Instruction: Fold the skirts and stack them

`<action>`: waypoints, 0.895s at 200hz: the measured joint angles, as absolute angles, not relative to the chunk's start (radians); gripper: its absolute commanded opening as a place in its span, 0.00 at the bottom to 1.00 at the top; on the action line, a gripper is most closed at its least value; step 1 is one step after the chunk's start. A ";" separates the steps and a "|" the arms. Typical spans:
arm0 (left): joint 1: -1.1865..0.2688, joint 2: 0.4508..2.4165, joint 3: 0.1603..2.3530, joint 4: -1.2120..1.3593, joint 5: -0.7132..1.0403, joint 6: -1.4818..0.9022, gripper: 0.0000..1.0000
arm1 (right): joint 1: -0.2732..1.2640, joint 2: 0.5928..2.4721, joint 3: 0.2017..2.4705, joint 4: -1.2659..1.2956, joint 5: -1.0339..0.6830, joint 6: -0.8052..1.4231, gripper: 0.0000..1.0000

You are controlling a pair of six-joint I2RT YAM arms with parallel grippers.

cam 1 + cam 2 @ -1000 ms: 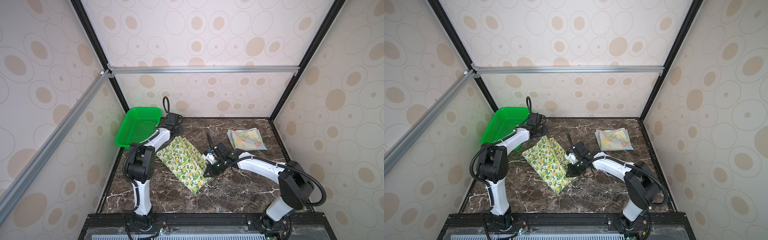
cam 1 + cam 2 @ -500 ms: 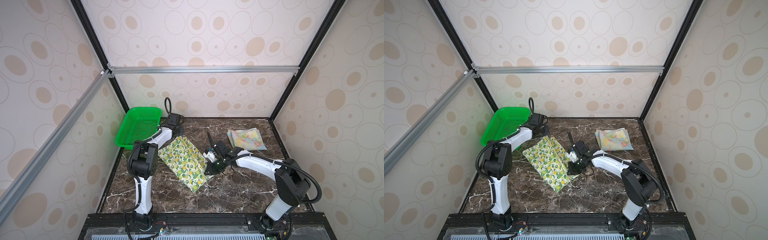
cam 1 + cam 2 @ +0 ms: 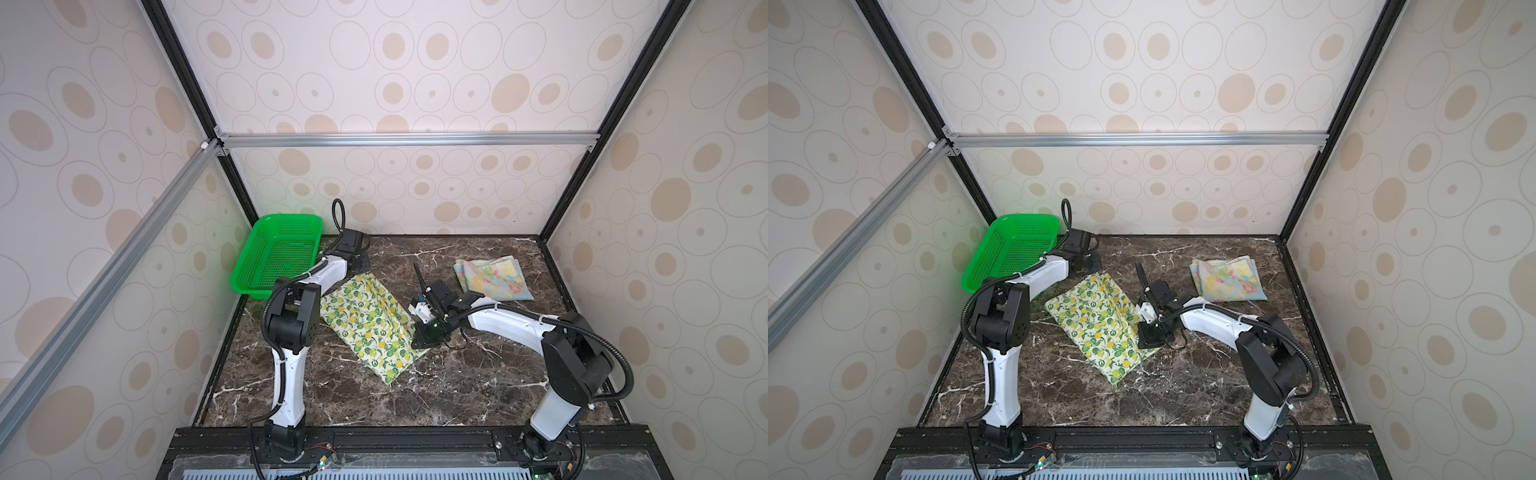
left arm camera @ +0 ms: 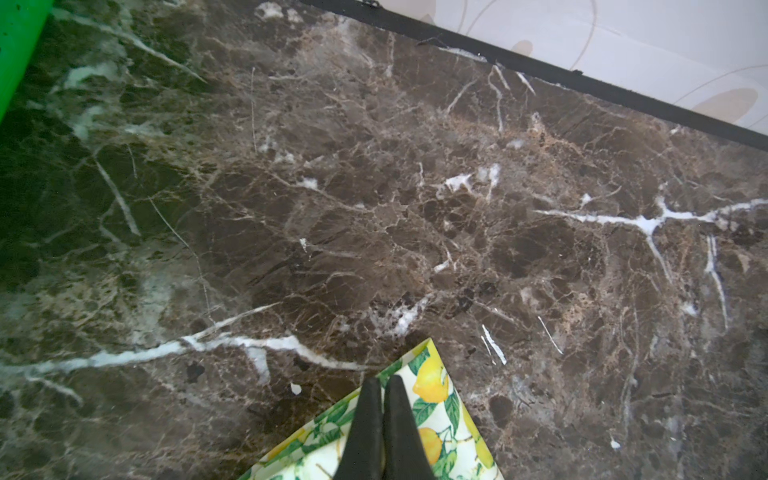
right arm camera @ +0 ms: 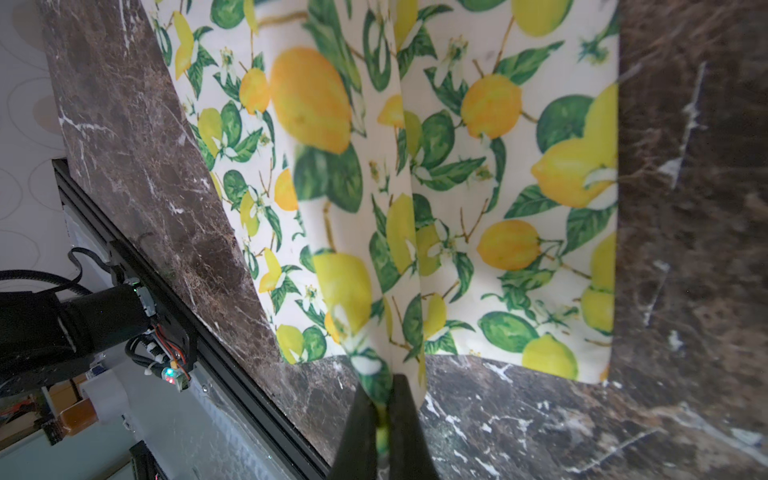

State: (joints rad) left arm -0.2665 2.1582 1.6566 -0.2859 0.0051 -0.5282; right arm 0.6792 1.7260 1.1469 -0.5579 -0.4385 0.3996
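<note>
We see the lemon skirt (image 3: 365,320) lying diagonal on the tabletop (image 3: 457,386), one edge tented up. Left fingers (image 4: 368,428) pinch its corner, right fingers (image 5: 405,432) that raised edge.

2 skirts — lemon-print skirt (image 3: 370,324), pastel skirt (image 3: 492,277); 1 green basket (image 3: 278,257); 2 arms: L arm (image 3: 291,374), R arm (image 3: 511,324).

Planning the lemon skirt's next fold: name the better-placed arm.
Right, probably: the right gripper pinches a lifted edge of the lemon skirt, while the left gripper sits shut over its far corner, grip unclear.
</note>
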 measured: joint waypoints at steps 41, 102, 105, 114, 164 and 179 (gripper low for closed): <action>-0.266 2.186 1.660 -0.278 0.010 -0.532 0.00 | 0.677 1.746 1.160 -0.573 -0.411 0.399 0.00; -0.266 2.223 1.678 -0.259 0.028 -0.542 0.00 | 0.675 1.784 1.199 -0.609 -0.370 0.380 0.01; -0.266 2.224 1.678 -0.258 0.028 -0.543 0.00 | 0.675 1.787 1.201 -0.611 -0.367 0.379 0.01; -0.266 2.228 1.678 -0.251 0.033 -0.546 0.00 | 0.674 1.795 1.206 -0.617 -0.361 0.376 0.02; -0.267 2.234 1.678 -0.217 0.061 -0.561 0.00 | 0.670 1.814 1.225 -0.633 -0.334 0.367 0.10; -0.267 2.234 1.678 -0.201 0.074 -0.564 0.00 | 0.666 1.814 1.227 -0.635 -0.323 0.363 0.10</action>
State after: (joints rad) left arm -0.2668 2.2345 1.6783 -0.2008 0.0738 -0.5640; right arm 0.6662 1.8137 1.2270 -0.6353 -0.3233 0.3630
